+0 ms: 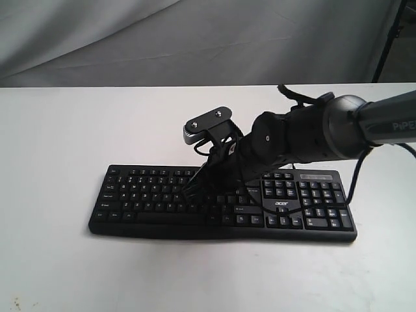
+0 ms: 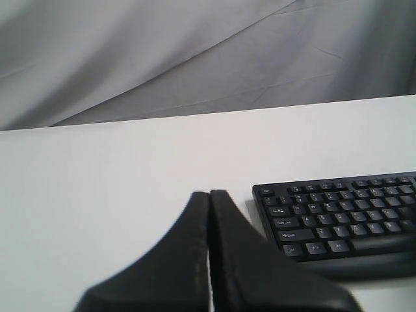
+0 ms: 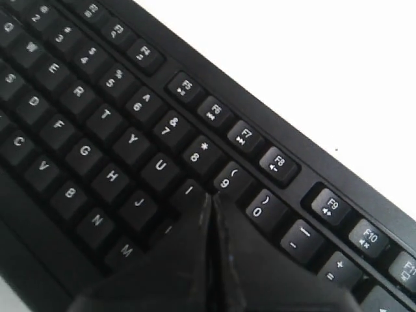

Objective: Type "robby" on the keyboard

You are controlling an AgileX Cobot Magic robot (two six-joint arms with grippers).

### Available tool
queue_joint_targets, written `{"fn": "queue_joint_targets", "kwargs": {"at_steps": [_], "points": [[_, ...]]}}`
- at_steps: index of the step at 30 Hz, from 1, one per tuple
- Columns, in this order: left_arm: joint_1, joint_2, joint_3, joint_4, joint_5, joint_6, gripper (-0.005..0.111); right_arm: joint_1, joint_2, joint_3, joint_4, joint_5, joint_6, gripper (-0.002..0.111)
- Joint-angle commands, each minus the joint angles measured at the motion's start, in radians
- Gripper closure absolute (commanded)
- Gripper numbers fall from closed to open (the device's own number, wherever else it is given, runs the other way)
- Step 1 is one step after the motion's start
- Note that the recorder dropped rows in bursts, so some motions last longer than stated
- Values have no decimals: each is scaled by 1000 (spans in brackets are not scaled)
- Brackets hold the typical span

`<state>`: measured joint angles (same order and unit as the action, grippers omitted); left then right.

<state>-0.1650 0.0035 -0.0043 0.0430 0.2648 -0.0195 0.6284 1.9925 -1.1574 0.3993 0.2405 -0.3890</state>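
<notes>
The black keyboard (image 1: 221, 203) lies flat on the white table, its acer logo near the number pad. My right gripper (image 1: 192, 190) reaches across it from the right, shut, tips down on the key rows. In the right wrist view the shut tips (image 3: 210, 196) sit just below the 9 key (image 3: 225, 181), beside the I key (image 3: 189, 190), covering the key between I and P; whether they press it I cannot tell. My left gripper (image 2: 209, 194) is shut and empty, held high and pointing nearly level, short of the keyboard on its near left side; it is out of the exterior view.
The white table (image 1: 65, 143) runs wide around the keyboard, with a grey cloth backdrop (image 1: 195, 39) behind it. A thin black cable (image 1: 354, 179) loops down from my right arm in front of the keyboard's right part. A dark stand leg (image 1: 390, 32) stands at the far right.
</notes>
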Motion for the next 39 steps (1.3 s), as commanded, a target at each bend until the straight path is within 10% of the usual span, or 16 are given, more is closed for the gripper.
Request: {"fn": "queue_joint_targets", "kwargs": {"at_steps": [1, 39], "points": [[-6, -3, 4, 5, -7, -3, 107, 36, -54, -4, -12, 52, 2, 108], [-6, -3, 4, 5, -7, -3, 107, 140, 110, -108, -13, 14, 4, 108]]}}
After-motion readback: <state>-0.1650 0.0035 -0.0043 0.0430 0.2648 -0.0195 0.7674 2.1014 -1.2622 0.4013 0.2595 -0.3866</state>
